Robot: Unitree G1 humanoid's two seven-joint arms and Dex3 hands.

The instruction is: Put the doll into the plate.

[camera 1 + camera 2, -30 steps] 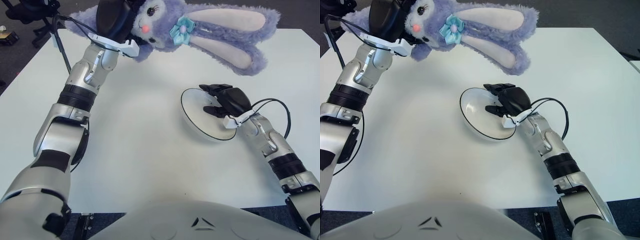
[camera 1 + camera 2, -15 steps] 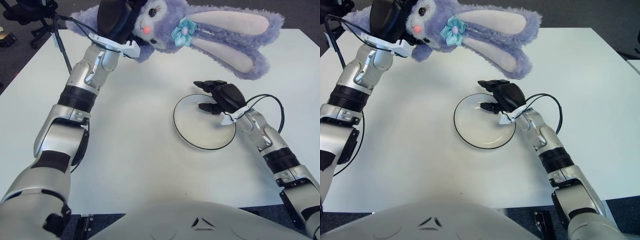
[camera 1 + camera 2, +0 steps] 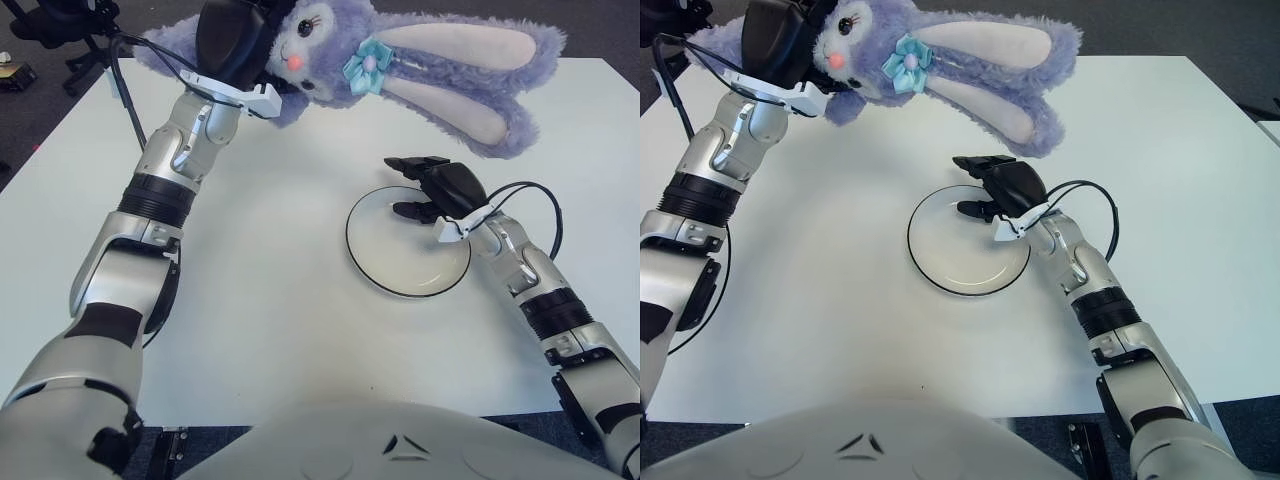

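The doll (image 3: 400,60) is held aloft, clamped in the left hand (image 3: 232,40); the plate (image 3: 400,262) lies flat by the loosely spread right hand (image 3: 440,188). Lowering rightward is called for next.

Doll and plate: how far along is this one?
Done: the left hand has the doll lifted above the table. In hand: the right hand sits open at the plate, which lies flat. Left: lowering the doll into the plate and letting go.

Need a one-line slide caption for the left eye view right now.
Left hand holds the purple bunny doll aloft beyond the white plate; right hand open over the plate's far rim.
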